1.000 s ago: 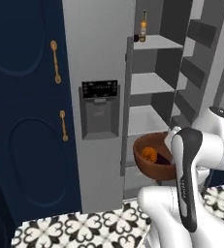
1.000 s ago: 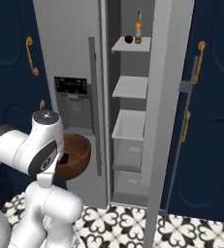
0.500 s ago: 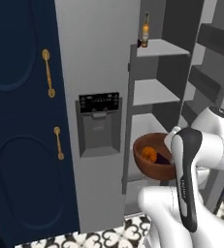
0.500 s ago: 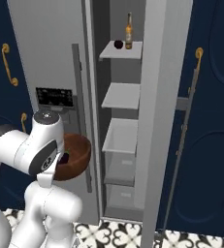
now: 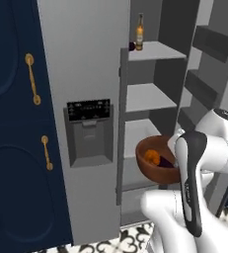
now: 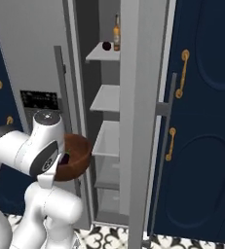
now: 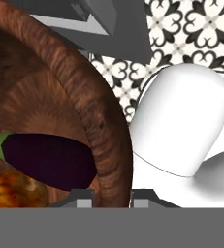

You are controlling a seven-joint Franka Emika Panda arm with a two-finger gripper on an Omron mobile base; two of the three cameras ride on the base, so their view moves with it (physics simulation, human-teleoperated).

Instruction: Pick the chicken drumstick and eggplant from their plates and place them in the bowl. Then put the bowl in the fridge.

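Bare middle fridge (image 5: 86, 59) shelves (image 5: 147, 96) ahead; bottle (image 5: 140, 32) on the top one.

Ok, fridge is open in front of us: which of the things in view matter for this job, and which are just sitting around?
Job:
- bowl, pincer shut on its rim
- eggplant in the bowl
- chicken drumstick in the bowl
- fridge, door open, shelves showing

Bystanders:
- bottle on the top shelf
- small dark round thing beside it
- navy cabinets with gold handles

Reddish-brown bowl (image 7: 60, 97), purple eggplant (image 7: 48, 160)
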